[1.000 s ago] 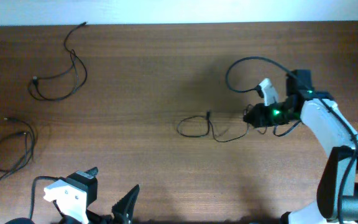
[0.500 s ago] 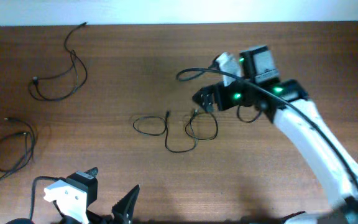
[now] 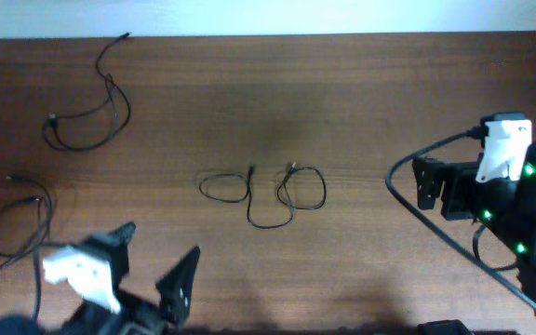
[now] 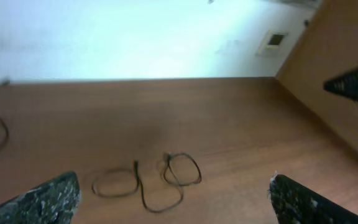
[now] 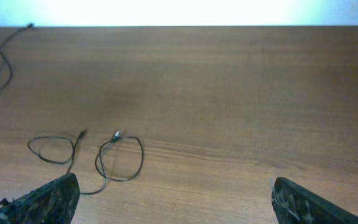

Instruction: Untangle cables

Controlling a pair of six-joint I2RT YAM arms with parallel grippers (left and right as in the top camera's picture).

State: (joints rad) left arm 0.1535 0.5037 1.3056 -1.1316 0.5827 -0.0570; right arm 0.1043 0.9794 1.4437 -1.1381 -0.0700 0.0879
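Three thin black cables lie apart on the wooden table. One cable [image 3: 112, 91] is at the far left corner, a second cable [image 3: 46, 209] curls at the left edge, and the third cable [image 3: 250, 195] lies in loose loops at the centre. The centre cable shows in the left wrist view [image 4: 137, 174] and the right wrist view [image 5: 142, 155], ahead of both sets of jaws. My left gripper [image 3: 161, 244] stands open at the near left, holding nothing. My right gripper [image 3: 431, 189] is open at the right, well clear of the centre cable.
A thick black arm cable [image 3: 408, 200] loops beside the right gripper. A pale wall runs along the table's far edge [image 3: 268, 35]. The far-left cable also shows in the right wrist view [image 5: 9, 70].
The right gripper dragged the centre cable leftward, opened and let it go, then drew back to the right side. The left arm shifted slightly up and left.
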